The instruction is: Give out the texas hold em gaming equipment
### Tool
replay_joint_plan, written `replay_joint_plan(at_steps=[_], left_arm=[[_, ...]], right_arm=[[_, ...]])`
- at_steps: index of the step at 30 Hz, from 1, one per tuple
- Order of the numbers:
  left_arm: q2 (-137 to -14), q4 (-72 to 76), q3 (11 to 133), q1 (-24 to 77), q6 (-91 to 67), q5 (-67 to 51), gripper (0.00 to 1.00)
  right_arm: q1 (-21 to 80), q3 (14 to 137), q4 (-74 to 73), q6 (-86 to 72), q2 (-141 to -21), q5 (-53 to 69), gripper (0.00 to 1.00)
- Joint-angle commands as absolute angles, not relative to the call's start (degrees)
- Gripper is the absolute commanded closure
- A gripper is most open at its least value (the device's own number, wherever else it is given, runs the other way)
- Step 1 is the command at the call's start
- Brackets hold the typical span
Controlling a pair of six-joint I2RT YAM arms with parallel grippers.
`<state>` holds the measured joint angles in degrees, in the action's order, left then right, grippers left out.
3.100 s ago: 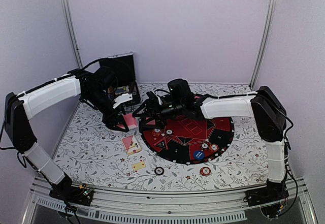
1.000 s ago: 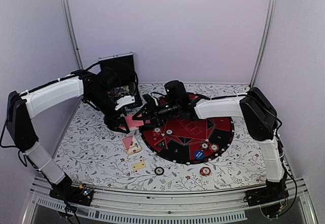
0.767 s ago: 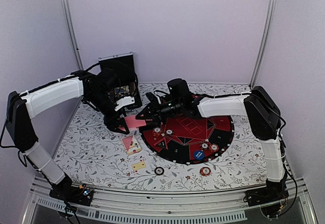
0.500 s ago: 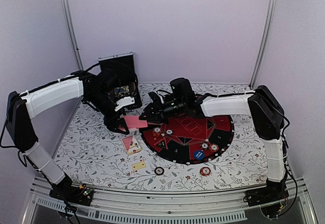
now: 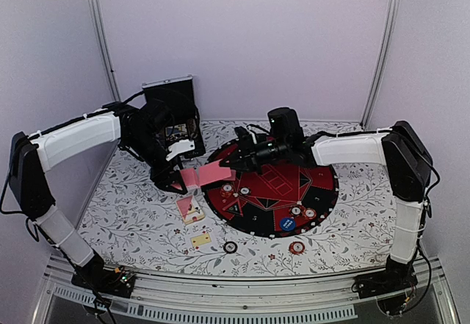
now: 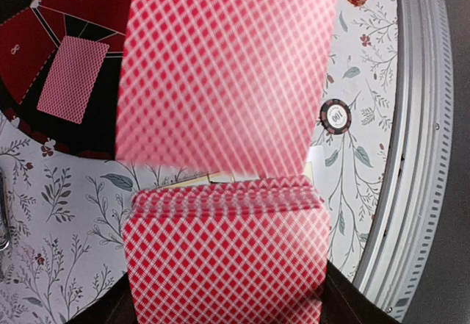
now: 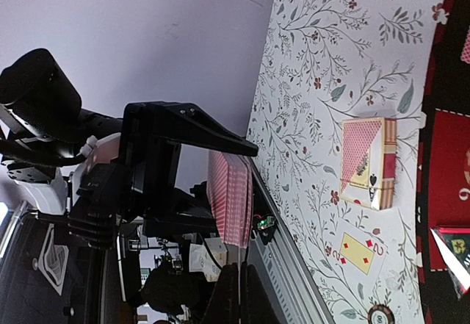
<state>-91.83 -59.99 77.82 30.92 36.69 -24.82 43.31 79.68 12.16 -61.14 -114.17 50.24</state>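
You are early in the deal: your left gripper is clamped on the pink-red lattice-backed deck of playing cards, which looks nearly full, and your right gripper is pinched shut on one single pink-red-backed card, held in the air just off the deck at the edge of the big round black-and-red mat. A few small white-striped red poker chips sit on the mat, and two more lie on the floral tabletop. The left wrist view shows a face-down card on the mat, which the overhead view barely resolves. The right wrist view shows a face-up card marked 2; the held card is probably edge-on there.
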Motion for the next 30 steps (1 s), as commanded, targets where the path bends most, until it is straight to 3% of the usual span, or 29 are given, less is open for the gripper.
replay_joint_plan(at_steps=[1, 16, 30], left_arm=[[-90.4, -59.1, 77.7, 31.4, 37.3, -25.8, 0.98], [-90.8, -59.9, 78.5, 31.4, 37.3, -26.4, 0.98], [-90.8, -60.5, 78.5, 31.5, 37.5, -26.5, 0.98]], right_arm=[[38.9, 72.2, 15.5, -62.4, -107.6, 51.6, 1.0], [16.9, 37.9, 8.9, -55.4, -84.2, 46.0, 1.0], [9.3, 36.1, 0.6, -49.7, -82.0, 32.3, 1.0]])
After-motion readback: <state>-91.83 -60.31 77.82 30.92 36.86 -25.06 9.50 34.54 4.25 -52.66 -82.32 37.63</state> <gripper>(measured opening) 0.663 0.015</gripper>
